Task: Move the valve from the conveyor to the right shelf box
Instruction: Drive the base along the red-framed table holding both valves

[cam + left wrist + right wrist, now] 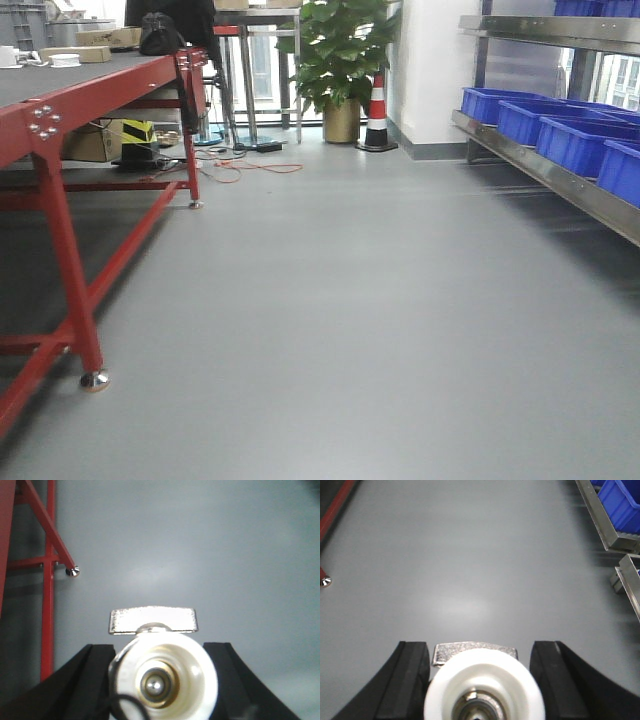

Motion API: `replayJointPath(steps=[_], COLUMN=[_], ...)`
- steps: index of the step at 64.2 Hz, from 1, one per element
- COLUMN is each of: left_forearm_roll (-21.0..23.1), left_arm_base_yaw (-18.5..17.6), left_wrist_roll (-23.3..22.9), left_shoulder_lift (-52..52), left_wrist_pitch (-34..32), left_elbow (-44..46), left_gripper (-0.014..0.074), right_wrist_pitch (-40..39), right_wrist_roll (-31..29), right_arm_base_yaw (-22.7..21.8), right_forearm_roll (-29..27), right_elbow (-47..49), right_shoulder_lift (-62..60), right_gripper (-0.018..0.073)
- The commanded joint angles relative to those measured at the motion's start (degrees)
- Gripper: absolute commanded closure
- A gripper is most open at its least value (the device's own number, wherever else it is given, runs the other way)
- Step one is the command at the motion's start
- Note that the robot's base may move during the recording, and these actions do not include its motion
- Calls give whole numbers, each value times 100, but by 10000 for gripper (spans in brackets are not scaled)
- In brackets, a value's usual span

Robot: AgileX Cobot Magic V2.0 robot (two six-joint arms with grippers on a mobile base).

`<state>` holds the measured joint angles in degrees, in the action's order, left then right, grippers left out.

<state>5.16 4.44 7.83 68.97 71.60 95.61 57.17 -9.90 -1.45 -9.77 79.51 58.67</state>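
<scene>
In the left wrist view my left gripper (160, 647) is shut on a valve (165, 675), a white round body with a brass centre and a flat silvery handle pointing away from the camera. My right gripper (480, 645) is shut on a second valve (485, 685) of the same look. Both hang above bare grey floor. The stainless shelf (545, 165) runs along the right wall and carries several blue boxes (580, 145). Its rail (600, 520) and one blue box (620, 502) show at the top right of the right wrist view. The conveyor is in view on the left.
A red-legged conveyor (60, 250) with a dark top stands on the left; its foot (74, 571) is near the left arm. At the far end are a potted plant (340, 60), a striped cone (377, 115), and cables (240, 165) on the floor.
</scene>
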Motion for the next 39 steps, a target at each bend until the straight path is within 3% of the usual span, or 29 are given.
replayJointPath(steps=[1, 39], left_forearm_roll=[66, 66], left_arm_base_yaw=[-35, -35], left_wrist_roll=[-31, -31], left_shoulder_lift=[-64, -64], left_wrist_pitch=[-251, -251], left_elbow=[63, 63], left_gripper=[708, 708], right_wrist_pitch=[-372, -372], right_wrist_roll=[-27, -27], right_arm_base_yaw=[4, 4], right_forearm_roll=[-5, -5], right_elbow=[107, 107], right_shoulder_lift=[-59, -59], right_gripper=[713, 713])
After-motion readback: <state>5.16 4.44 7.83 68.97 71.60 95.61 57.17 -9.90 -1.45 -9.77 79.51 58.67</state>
